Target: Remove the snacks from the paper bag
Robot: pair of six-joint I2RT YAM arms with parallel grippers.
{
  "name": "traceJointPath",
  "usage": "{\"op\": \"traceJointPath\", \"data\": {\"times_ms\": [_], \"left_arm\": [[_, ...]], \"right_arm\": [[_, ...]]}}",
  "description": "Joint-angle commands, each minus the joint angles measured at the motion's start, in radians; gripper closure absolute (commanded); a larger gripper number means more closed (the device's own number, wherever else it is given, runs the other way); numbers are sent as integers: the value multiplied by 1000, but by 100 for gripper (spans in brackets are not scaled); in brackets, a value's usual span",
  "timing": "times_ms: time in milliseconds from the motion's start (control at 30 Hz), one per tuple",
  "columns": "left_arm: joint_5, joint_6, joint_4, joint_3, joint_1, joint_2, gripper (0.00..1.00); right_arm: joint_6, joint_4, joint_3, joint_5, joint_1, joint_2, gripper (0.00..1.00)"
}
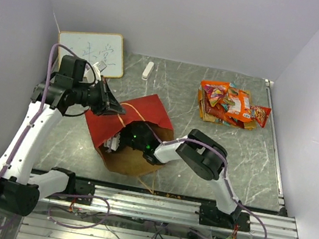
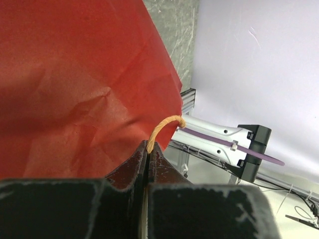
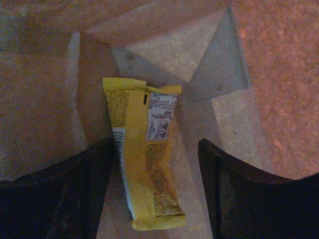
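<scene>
The snacks (image 1: 231, 105) we see mostly as an orange and red heap on the counter (image 1: 204, 146), well beyond the right pincer (image 3: 154, 148) and off to its right. One yellow packet (image 3: 147, 174) lies on the brown inside of the paper bag (image 1: 146, 110), between that pincer's spread fingers and close against one of them; we cannot tell if they touch. The bag lies on its side, mouth toward the arms. The left pincer (image 2: 148, 150) is clamped on its tan cord handle (image 2: 163, 124). A whiteboard (image 1: 91, 52) lies beyond it.
</scene>
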Motion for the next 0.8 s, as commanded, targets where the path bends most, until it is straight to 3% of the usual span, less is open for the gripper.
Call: {"op": "traceJointPath", "data": {"times_ms": [0,267,600,767], "left_arm": [[28,36,-45,14,-4,-23,93],[18,51,-78,14,-4,-36,93],[4,39,-68,13,-4,-44,93],[4,38,-53,29,-3,-28,93]], "right_arm": [[-32,64,46,36,2,54,33],[-47,76,89,110,2,113,60],[-13,19,58,89,6,32,98],[36,-5,7,98,19,-31,100]]}}
